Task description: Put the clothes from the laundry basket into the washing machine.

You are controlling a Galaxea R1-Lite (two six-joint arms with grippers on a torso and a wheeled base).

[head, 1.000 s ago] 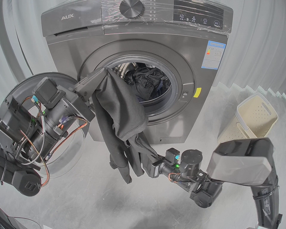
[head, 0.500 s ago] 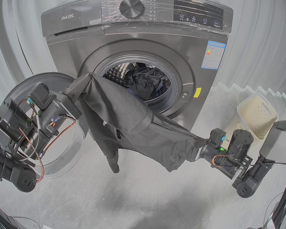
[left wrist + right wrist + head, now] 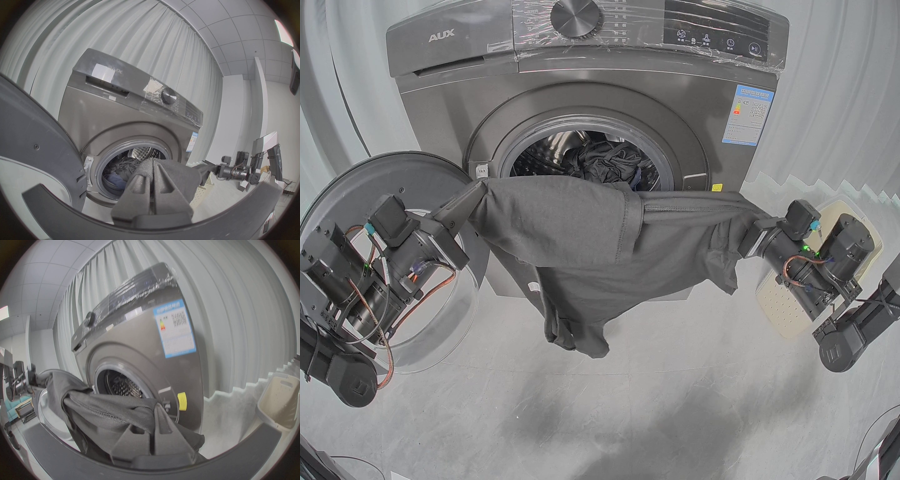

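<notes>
A dark grey garment (image 3: pixel 594 250) hangs stretched wide in front of the washing machine (image 3: pixel 581 106) opening. My left gripper (image 3: pixel 474 195) is shut on its left end, beside the open door (image 3: pixel 381 181). My right gripper (image 3: pixel 751 234) is shut on its right end, near the basket. The middle of the cloth sags toward the floor. In the left wrist view the fingers (image 3: pixel 164 187) pinch the cloth (image 3: pixel 178 175). The right wrist view shows the garment (image 3: pixel 103 412) bunched over that gripper (image 3: pixel 152 430). Dark clothes (image 3: pixel 603 164) lie inside the drum.
A beige laundry basket (image 3: pixel 837 215) stands upright on the floor at the right, partly hidden behind my right arm. White curtains hang behind the machine. The grey floor in front is open.
My right gripper has swung from low centre up and to the right with the garment's end, stretching the cloth out flat. My left gripper has drawn slightly left and down.
</notes>
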